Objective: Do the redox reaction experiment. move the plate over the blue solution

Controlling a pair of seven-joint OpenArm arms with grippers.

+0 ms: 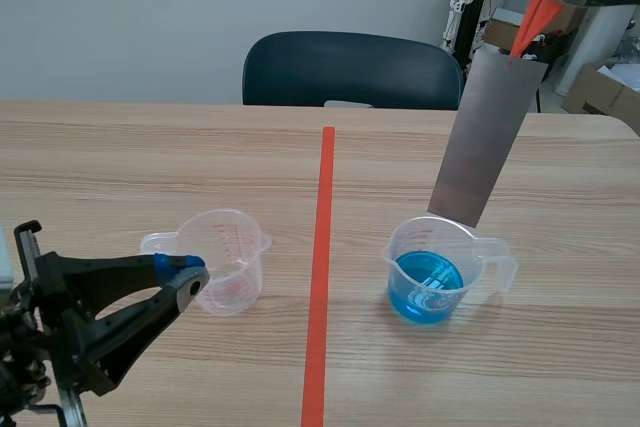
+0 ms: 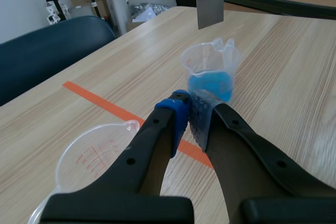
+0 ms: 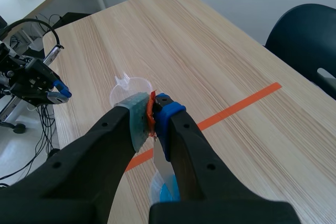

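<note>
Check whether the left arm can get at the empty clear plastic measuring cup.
Probably yes: the left gripper, shut, sits right beside the empty clear plastic measuring cup with nothing between them; it would need to open first.

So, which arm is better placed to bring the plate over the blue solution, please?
Right: the right gripper holds the plate, hanging close to the blue solution; the left gripper is shut on nothing.

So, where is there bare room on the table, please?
Bare: the strip between the empty cup and the blue-solution cup, and the far table before the chair. Crowded: the left gripper beside the empty cup; the plate hanging near the blue one.
</note>
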